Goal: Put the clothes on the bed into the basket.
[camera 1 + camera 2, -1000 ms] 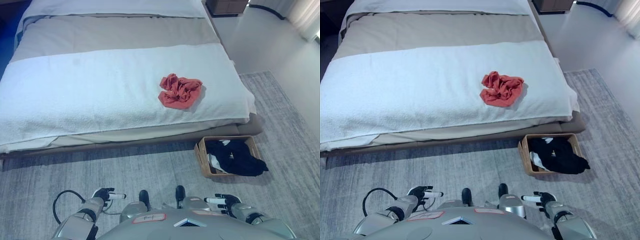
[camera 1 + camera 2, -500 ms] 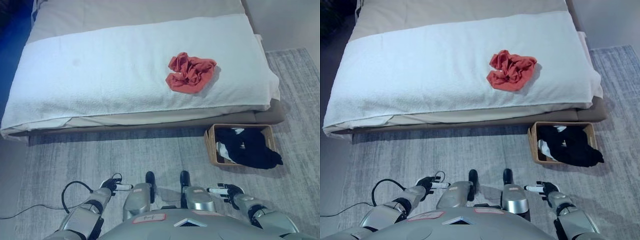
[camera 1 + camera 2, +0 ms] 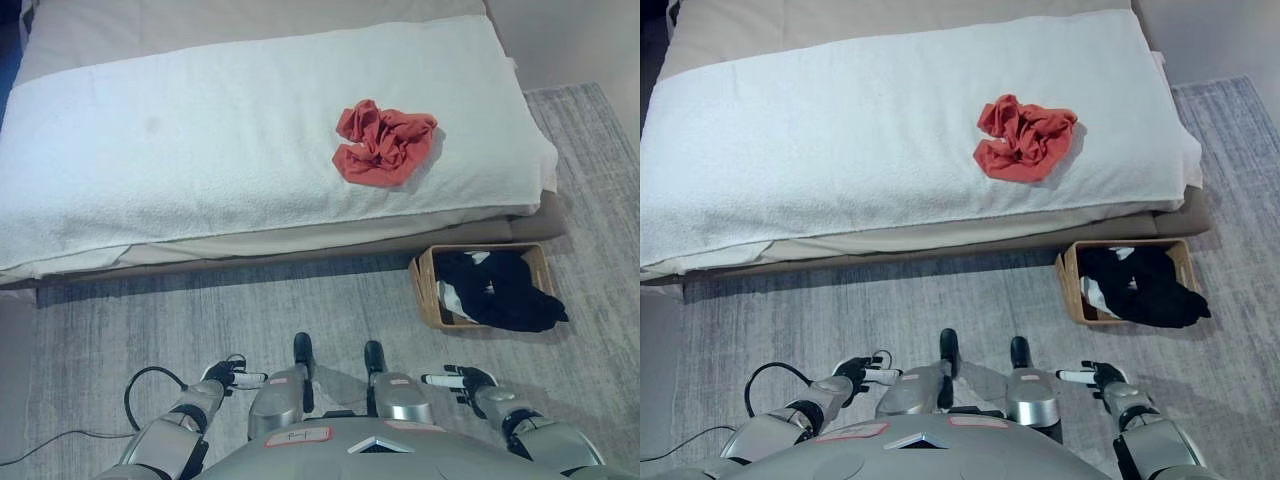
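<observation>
Bed: fills the upper frame, covered by a white blanket.
Red garment: crumpled on the blanket, upper right of centre.
Basket: on the grey rug at right of centre, just beside the bed's edge; dark clothes inside, spilling over its right rim.
Left hand: low at lower left, fingers loosely apart, holding nothing.
Right hand: low at lower right, fingers relaxed, empty.

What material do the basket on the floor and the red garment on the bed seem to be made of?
The basket looks like woven wicker or rattan, tan and matte: its walls show a ribbed weave, though fine detail is hard to tell. The red garment appears to be soft, thin cloth, probably cotton knit: it lies crumpled in loose folds with no shine.
</observation>
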Available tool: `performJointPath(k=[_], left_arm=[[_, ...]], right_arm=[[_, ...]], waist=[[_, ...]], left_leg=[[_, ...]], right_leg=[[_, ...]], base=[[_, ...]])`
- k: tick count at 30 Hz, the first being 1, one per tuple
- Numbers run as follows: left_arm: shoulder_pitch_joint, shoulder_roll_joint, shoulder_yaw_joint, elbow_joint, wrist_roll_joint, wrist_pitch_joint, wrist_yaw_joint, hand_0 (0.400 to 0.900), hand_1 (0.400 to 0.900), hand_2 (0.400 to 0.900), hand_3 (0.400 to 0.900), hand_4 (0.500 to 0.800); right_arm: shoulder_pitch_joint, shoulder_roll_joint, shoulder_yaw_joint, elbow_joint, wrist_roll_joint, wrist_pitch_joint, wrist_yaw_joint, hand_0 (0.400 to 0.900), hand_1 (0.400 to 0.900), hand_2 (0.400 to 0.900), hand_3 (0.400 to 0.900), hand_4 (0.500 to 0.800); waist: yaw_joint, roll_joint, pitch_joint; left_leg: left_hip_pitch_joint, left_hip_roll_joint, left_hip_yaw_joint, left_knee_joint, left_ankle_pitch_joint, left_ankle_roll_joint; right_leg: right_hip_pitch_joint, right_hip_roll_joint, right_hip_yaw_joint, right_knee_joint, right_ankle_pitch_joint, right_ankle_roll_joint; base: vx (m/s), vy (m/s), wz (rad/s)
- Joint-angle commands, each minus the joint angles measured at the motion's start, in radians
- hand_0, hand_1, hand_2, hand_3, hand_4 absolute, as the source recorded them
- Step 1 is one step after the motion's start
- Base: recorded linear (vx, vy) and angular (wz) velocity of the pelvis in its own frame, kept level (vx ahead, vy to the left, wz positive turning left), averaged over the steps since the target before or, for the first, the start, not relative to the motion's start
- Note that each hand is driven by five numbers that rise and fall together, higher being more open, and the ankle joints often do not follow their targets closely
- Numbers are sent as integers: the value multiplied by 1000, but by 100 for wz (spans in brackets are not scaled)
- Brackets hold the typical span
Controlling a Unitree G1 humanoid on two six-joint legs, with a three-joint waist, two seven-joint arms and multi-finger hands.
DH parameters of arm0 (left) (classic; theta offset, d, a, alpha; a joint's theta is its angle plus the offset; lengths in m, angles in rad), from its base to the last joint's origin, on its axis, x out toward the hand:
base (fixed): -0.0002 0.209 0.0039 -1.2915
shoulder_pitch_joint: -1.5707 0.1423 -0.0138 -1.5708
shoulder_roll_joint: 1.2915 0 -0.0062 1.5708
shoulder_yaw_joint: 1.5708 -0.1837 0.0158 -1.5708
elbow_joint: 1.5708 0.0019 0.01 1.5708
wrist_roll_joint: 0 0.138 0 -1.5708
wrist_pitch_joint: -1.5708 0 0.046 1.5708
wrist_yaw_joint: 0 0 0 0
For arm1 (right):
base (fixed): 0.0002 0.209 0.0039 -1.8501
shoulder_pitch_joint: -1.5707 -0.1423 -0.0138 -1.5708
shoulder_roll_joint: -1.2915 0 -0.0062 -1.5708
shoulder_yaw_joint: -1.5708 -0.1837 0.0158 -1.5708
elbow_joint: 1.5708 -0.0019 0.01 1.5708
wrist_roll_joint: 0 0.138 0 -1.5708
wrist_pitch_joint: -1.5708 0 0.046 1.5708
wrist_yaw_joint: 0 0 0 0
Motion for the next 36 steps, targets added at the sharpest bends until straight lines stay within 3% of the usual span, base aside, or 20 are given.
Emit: performJointPath(k=[1,4,8,12,15,16,20,23,25,27,30,36], left_arm=[[-19,89,0,14,-17,-6,19,900,900,900,900,800],[-30,112,2,13,-21,-4,16,900,900,900,900,800],[-36,137,7,10,-20,1,18,900,900,900,900,800],[-47,155,15,15,-21,1,17,900,900,900,900,800],[-58,163,17,19,-27,-1,15,900,900,900,900,800],[-63,161,13,19,-28,-5,13,900,900,900,900,800],[-52,147,15,20,-31,-15,8,900,900,900,900,800],[-35,132,12,27,-37,-20,-2,900,900,900,900,800],[-25,123,7,34,-37,-18,-8,900,900,900,900,800],[-11,104,6,38,-38,-20,-10,900,900,900,900,800],[20,77,-14,38,-22,-16,-25,900,900,900,900,800],[28,38,-62,38,-20,-16,-27,900,900,900,900,800]], right_arm=[[-4,-11,27,20,15,7,1,900,900,900,900,800],[-16,-5,29,13,19,8,9,900,900,900,900,800],[-37,-7,33,-8,31,3,5,900,900,900,900,800],[-55,-23,33,-30,38,-3,2,900,900,900,900,800],[-92,-74,20,-75,53,-12,-11,900,900,900,900,800],[-138,-121,14,-119,59,-19,-26,900,900,900,900,800],[-256,-260,9,-227,47,-41,-54,900,900,900,900,800],[-337,-350,25,-282,40,-58,-70,900,900,900,900,800],[-374,-402,27,-296,41,-62,-74,900,900,900,900,800],[-409,-435,35,-327,37,-69,-77,900,900,900,900,800],[-442,-492,46,-372,26,-69,-77,900,900,900,900,800],[-667,-534,184,-314,16,-64,-86,900,900,900,900,800]], waist=[[18,-86,-75],[21,-109,-83],[13,-122,-55],[18,-130,-39],[15,-130,-17],[15,-136,-2],[17,-145,35],[20,-157,46],[25,-163,34],[29,-154,10],[18,-121,-15],[11,-45,-19]], left_leg=[[-156,3,-15,121,-47,-16],[-142,-19,-12,126,-76,10],[-93,-49,-33,116,-101,48],[-51,-61,-50,111,-123,54],[-22,-61,-69,104,-130,39],[-17,-61,-75,110,-142,28],[15,-58,-78,128,-179,8],[39,-64,-90,122,-194,-1],[43,-68,-107,115,-202,-13],[60,-50,-119,99,-205,-26],[69,-14,-136,86,-198,-48],[46,27,-129,49,-157,-80]], right_leg=[[40,-20,50,160,-152,59],[-4,-33,65,269,-92,85],[-93,-24,75,489,26,77],[-138,-18,25,524,-2,64],[-162,-25,-14,384,-36,59],[-184,-51,-13,264,-12,75],[-237,-110,-25,97,95,117],[-244,-105,-8,74,132,130],[-223,-103,20,65,119,124],[-208,-97,8,65,109,117],[-196,-80,-14,78,78,98],[-199,-61,-50,56,46,75]], base=[[178,275,-23],[158,280,-8],[114,252,3],[158,155,26],[165,10,41],[114,-50,27],[149,-87,17],[164,-152,36],[187,-197,52],[246,-261,41],[229,-254,37],[91,-164,15]])
